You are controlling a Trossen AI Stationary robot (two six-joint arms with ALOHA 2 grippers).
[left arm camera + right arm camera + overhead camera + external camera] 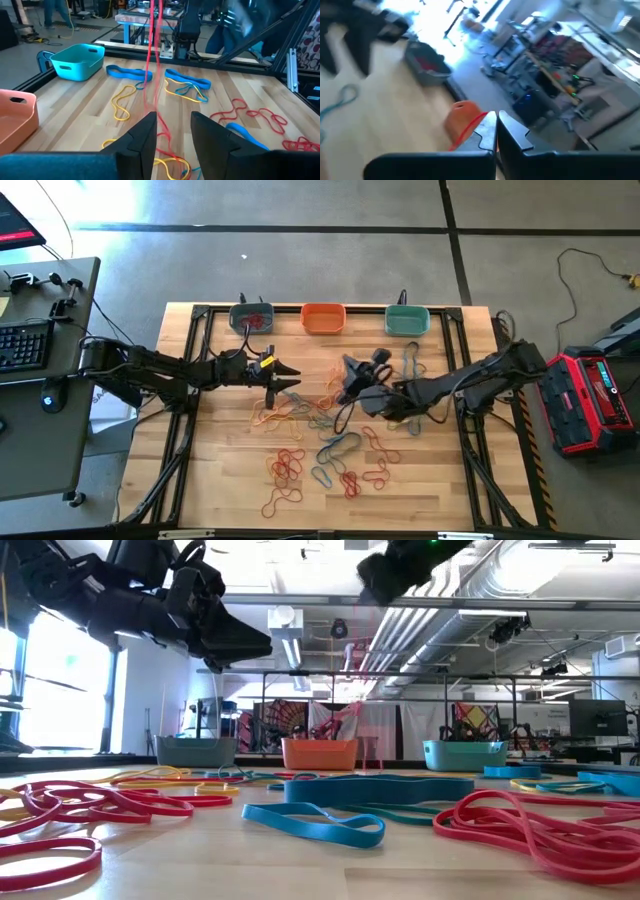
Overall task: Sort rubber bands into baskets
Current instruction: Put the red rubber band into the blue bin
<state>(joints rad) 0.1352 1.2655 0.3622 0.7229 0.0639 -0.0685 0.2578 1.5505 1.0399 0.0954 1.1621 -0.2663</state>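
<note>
The table [220, 480] is a pale wooden top in a black frame, and I take the orange basket [323, 318] at the middle of its far edge as my mark. The grey basket [251, 317] sits to one side of it with some red bands already inside, and the teal basket [407, 320] sits to the other.

The left arm reaches in from the grey basket's side. The left tool [285, 378] hangs over the table a little nearer than the orange basket, its fingers [145, 137] standing partly apart. A red band [152, 65] hangs stretched beyond them; they do not grip it. The right tool [350, 370] is close by, nearer the teal basket's side. Its fingers [487, 131] are closed, with a red strand [470, 127] showing at their tips, apparently pinched.

The loose bands [300, 465] lie scattered in red, yellow and blue, well nearer than the orange basket, many tangled over one another.

I judge these bands almost weightless, floppy and stretchy. They should sag and cling together, so lifting one may drag its neighbours. The best hold looks to be a single strand at a loop's free end, clear of the crossings.
</note>
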